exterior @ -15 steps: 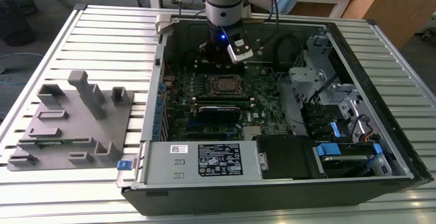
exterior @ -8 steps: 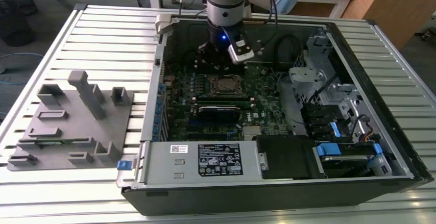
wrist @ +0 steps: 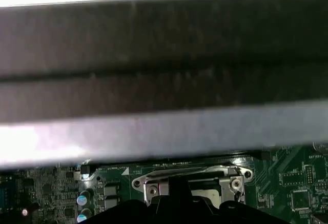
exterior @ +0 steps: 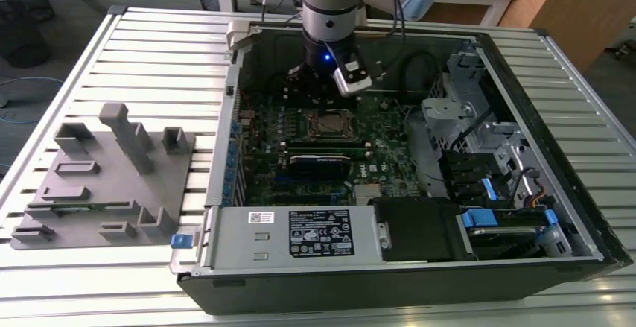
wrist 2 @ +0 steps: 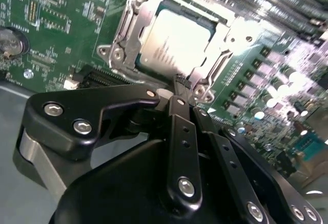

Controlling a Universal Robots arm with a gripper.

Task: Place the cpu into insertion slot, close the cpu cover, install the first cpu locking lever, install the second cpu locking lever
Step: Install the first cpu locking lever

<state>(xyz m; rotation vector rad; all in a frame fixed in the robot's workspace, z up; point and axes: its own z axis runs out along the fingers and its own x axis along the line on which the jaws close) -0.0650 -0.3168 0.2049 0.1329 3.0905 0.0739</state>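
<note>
The cpu lies flat in the insertion slot of the green motherboard, its pale metal top facing up. The cpu cover is folded down over it, and the chip shows through the cover's window. My gripper is shut, its black fingers pressed together. The tips stand at the socket's rim just beside the cover's edge. In the exterior view the gripper reaches down into the open case at the slot's far side. The first wrist view has the slot low in the picture, behind the gripper's dark body.
The open computer case lies on a slatted metal table. A white-labelled power supply fills the near end. Drive bays and cables crowd the exterior view's right. Black memory slots run beside the socket. A grey fixture block stands outside at the exterior view's left.
</note>
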